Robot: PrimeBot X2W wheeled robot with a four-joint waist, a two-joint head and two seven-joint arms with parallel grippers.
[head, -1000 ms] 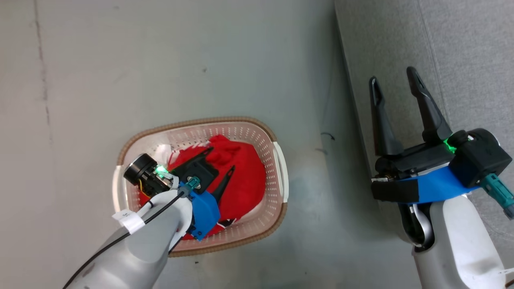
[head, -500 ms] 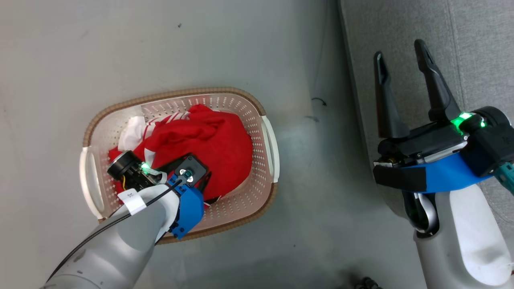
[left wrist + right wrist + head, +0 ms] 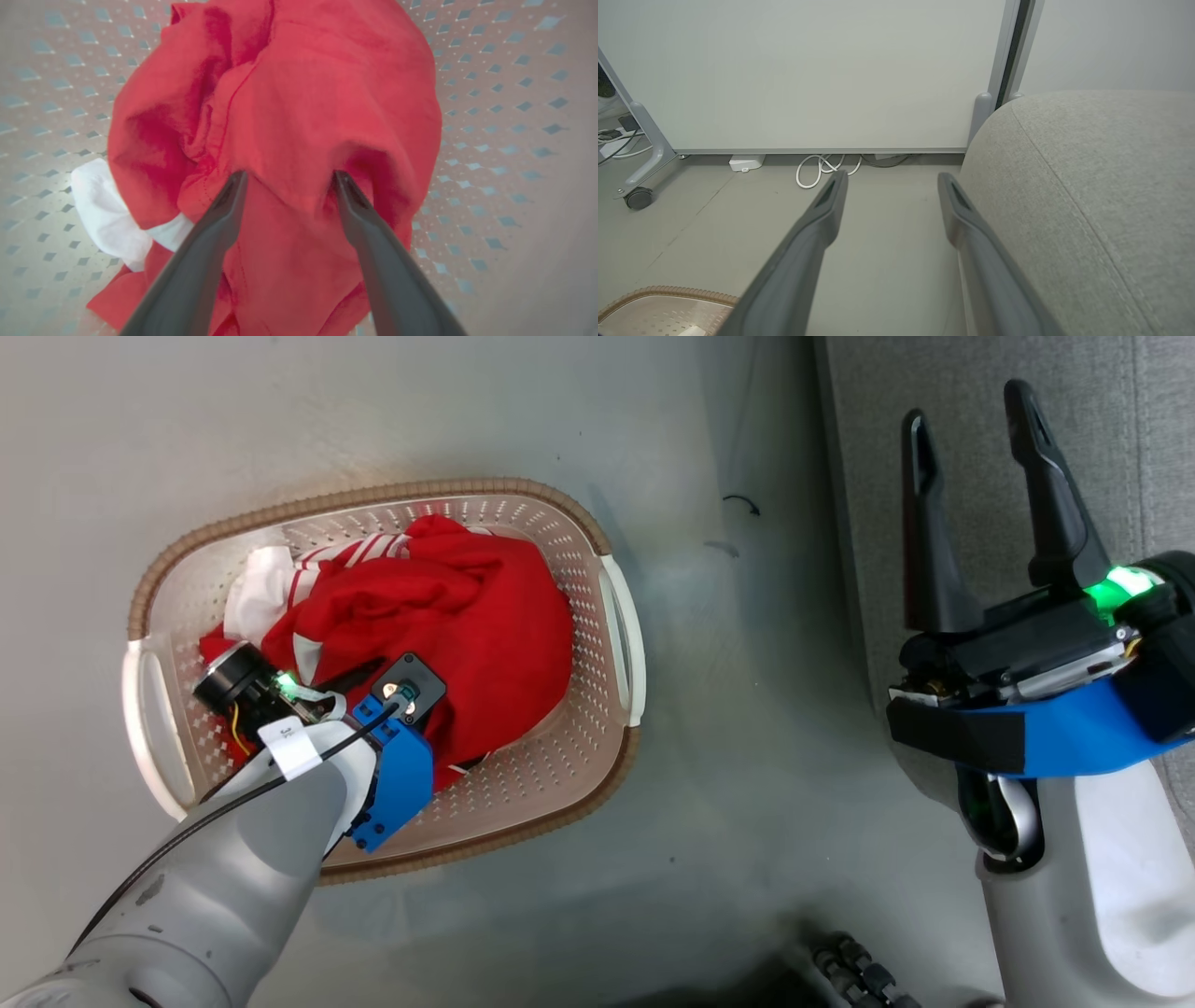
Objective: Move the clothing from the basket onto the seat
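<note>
The clothing (image 3: 467,607) is a heap of red fabric with white stripe trim, lying in the cream perforated basket (image 3: 373,497) on the floor. My left gripper (image 3: 289,176) points down into the basket. It is open, both fingertips are pressed into the red clothing (image 3: 299,93), and a fold bulges between them. In the head view its wrist (image 3: 406,686) hides the fingers. My right gripper (image 3: 966,406) stands open and empty above the left edge of the grey seat (image 3: 1158,448), with nothing between its fingers (image 3: 822,210).
A white cloth (image 3: 252,597) lies at the basket's left side under the red heap. Grey floor separates the basket from the seat (image 3: 1087,186). Ahead of the right gripper stand a white panel on a caster (image 3: 637,198), a white box (image 3: 747,162) and coiled cables (image 3: 822,168).
The head camera has shifted, so the basket sits higher and further left in the picture. My left gripper has tipped downward and sunk into the clothing. The right gripper stays open.
</note>
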